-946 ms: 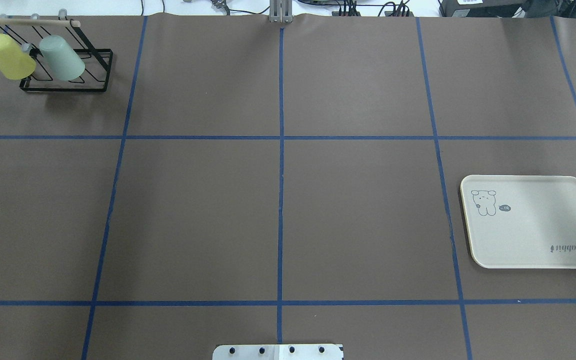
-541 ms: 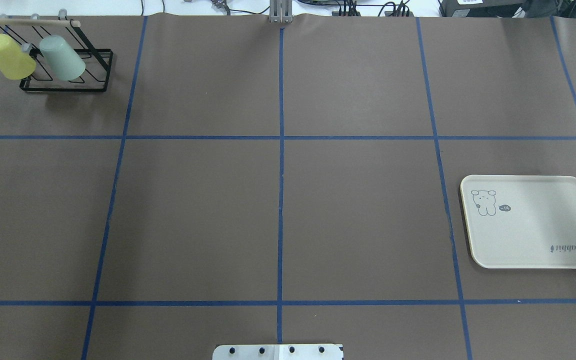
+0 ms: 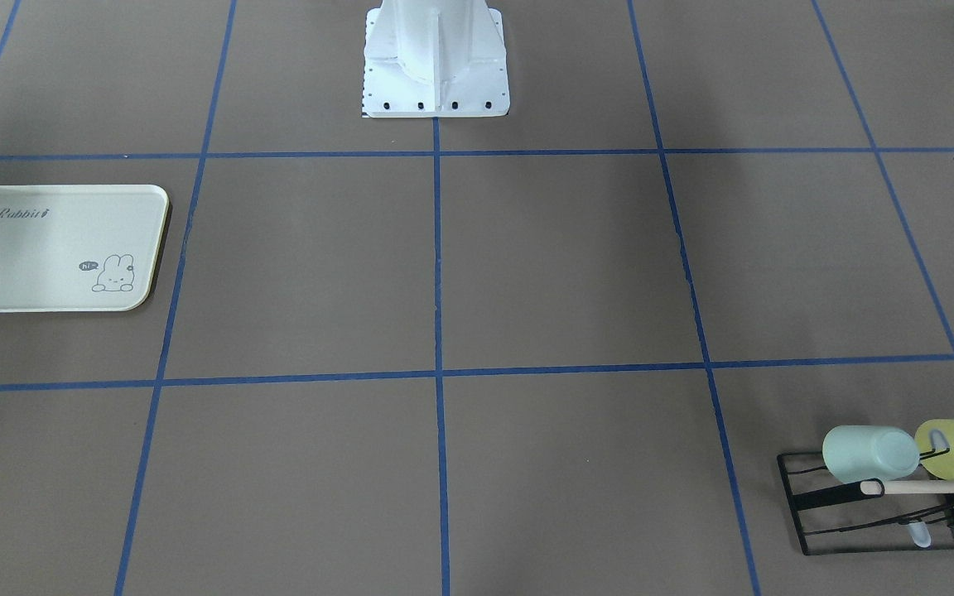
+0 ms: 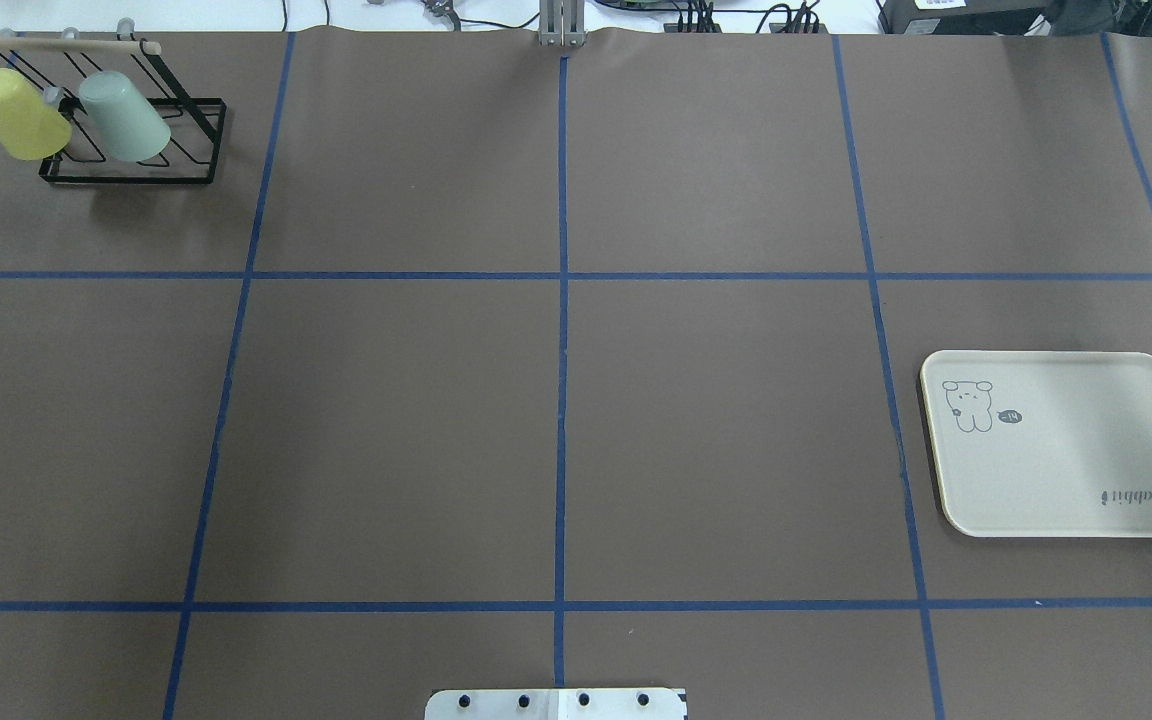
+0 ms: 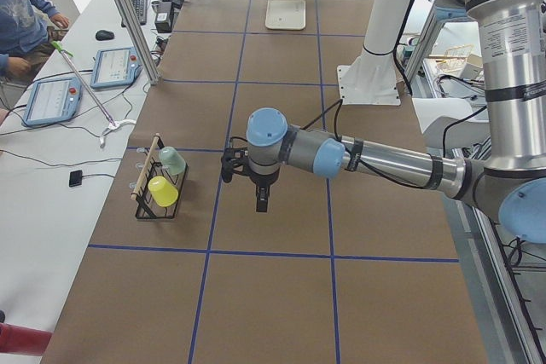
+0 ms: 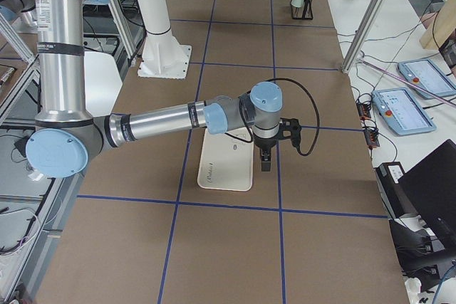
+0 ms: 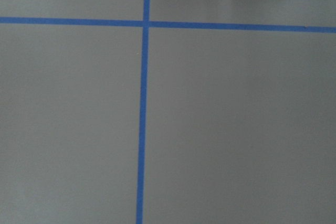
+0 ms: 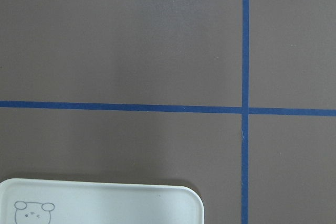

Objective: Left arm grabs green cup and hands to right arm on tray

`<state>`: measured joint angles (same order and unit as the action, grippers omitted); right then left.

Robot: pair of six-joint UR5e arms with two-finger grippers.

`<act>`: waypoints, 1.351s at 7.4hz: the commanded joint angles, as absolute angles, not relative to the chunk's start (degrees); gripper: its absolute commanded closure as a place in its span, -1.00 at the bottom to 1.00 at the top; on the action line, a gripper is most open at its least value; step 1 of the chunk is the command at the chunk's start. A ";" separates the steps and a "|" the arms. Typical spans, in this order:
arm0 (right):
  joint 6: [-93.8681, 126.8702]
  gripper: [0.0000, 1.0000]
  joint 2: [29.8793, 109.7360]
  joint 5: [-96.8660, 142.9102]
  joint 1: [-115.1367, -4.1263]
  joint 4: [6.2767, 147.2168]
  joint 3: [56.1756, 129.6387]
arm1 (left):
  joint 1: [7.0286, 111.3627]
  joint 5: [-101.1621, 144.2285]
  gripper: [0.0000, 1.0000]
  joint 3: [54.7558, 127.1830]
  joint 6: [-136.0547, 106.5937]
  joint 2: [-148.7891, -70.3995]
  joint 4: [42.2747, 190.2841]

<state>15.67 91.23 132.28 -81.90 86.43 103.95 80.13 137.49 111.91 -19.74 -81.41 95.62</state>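
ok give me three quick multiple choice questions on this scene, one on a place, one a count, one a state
1. Where is the green cup?
A. on the tray
B. on the black wire rack
C. flat on the table

2. How many cups are on the rack?
A. one
B. two
C. three

3. What state is the tray in?
A. nothing on it
B. holding a cup
C. flipped over

Answers:
1 B: the cup sits tilted on the rack at the far left corner of the overhead view.
2 B: the green cup and a yellow cup sit side by side there.
3 A: only its rabbit drawing and script show on its surface.
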 commanded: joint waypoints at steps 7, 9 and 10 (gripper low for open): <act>15.82 -1.00 91.58 132.01 -77.09 81.66 103.89 | 70.23 131.57 -0.99 78.18 -26.46 -120.74 95.10; 15.82 -1.00 91.58 131.93 -76.73 81.47 103.71 | 68.92 131.57 -0.99 75.59 -26.28 -121.29 95.54; 15.82 -1.00 91.58 131.66 -76.55 81.47 103.28 | 68.73 131.57 -0.99 73.85 -26.19 -122.16 95.71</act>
